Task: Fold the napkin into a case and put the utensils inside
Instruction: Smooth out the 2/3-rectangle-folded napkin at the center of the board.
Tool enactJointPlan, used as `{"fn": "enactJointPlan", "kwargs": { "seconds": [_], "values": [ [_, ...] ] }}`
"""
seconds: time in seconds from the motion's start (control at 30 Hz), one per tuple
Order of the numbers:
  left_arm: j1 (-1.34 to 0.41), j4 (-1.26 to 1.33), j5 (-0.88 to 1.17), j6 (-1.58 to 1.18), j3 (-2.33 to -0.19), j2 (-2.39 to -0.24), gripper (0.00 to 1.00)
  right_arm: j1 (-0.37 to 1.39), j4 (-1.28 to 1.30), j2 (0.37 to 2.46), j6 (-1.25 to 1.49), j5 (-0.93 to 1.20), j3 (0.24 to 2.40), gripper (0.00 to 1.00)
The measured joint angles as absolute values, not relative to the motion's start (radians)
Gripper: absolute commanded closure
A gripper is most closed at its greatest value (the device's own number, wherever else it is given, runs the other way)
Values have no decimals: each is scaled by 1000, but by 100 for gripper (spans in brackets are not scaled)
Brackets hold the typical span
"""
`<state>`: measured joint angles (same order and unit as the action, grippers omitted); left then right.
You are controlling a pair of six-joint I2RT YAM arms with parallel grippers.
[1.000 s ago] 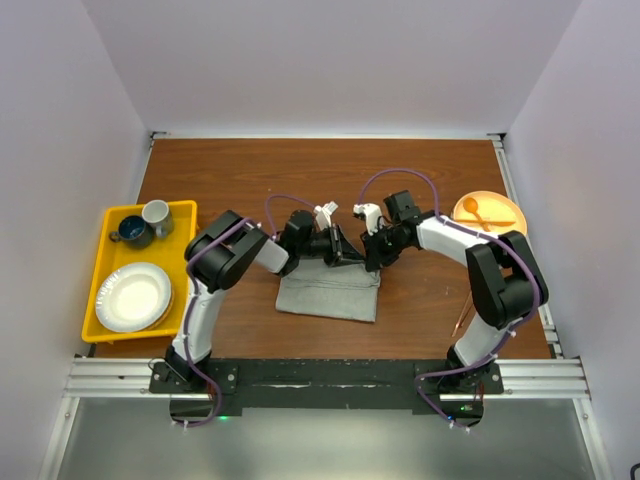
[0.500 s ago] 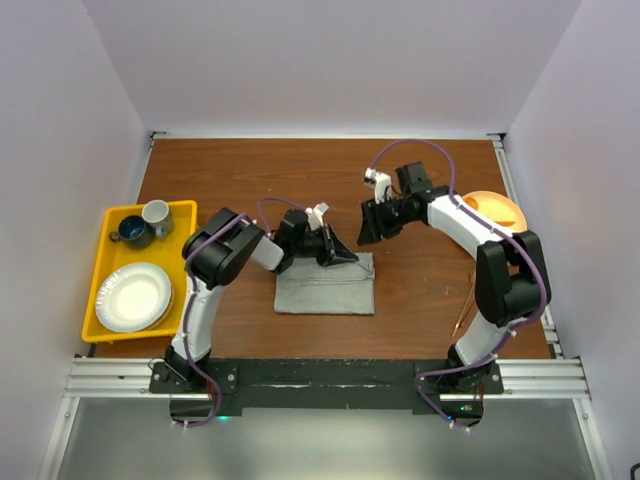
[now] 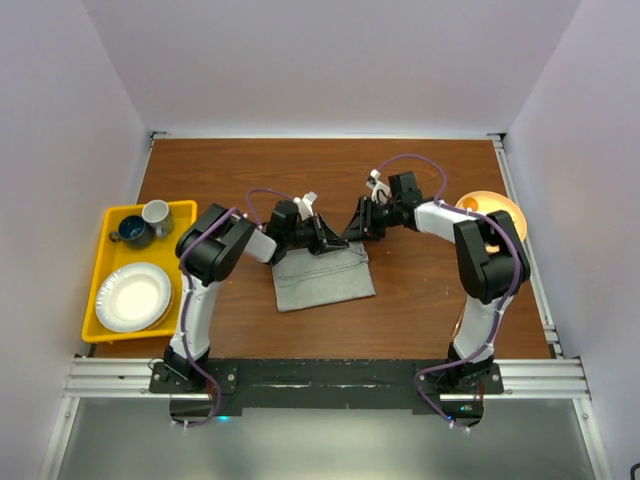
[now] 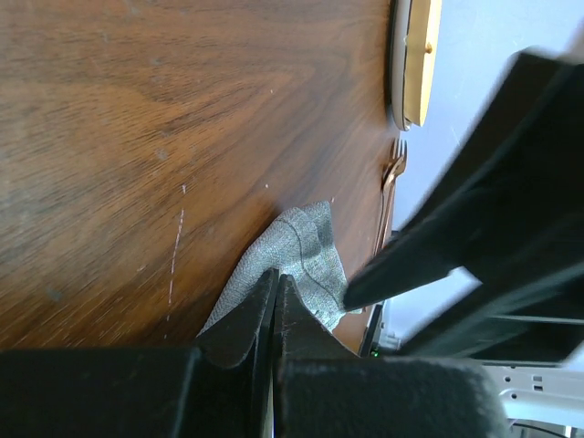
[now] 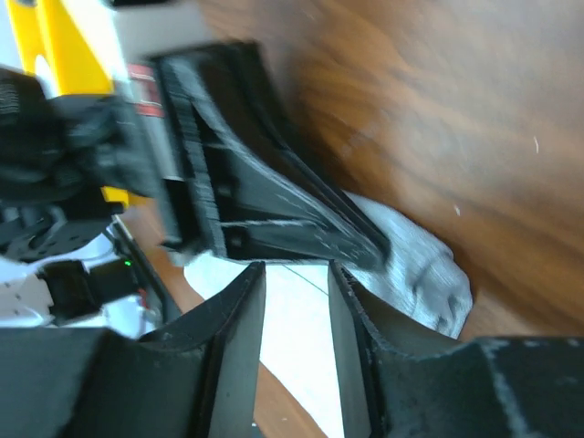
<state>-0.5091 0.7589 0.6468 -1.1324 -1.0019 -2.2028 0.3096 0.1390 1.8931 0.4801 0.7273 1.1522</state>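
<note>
The left gripper (image 4: 275,283) pinched the napkin (image 3: 322,285) edge shut, so the half-open, empty right gripper (image 5: 297,274) probably needed a square bite beside it.

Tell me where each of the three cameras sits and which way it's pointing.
Top camera: above and behind the arm bases, looking down on the table; shows both arms, with the left gripper and right gripper meeting at the napkin.
Left wrist: low over the table, facing the orange plate; its own gripper is shut on the napkin's corner.
Right wrist: low, facing the yellow tray; its own gripper is open.
Shared: both wrist views show the napkin and the opposite gripper.
</note>
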Motion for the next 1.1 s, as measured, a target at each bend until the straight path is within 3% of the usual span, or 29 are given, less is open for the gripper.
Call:
{"fn": "enactJointPlan", "kwargs": {
  "seconds": [0.27,0.37,0.4,0.5,0.87,1.1],
  "values": [
    [-508,761,641,-1129,-997,-2199,97,300,108,1933,576,718,1046,72],
    [-508,765,643,-1129,-996,-2199,80,294,96,1936,591,720,1034,74],
    [-506,769,645,-1130,-995,-2199,70,291,92,1940,596,722,1033,75],
    [-499,815,677,-1126,-981,-2188,59,278,88,1957,610,743,1034,77],
    [-415,836,835,-1052,-801,-1898,62,258,94,1989,624,786,1048,80],
    [-321,761,858,-993,-709,-1975,63,254,111,1998,617,792,1057,82]
  ]
}}
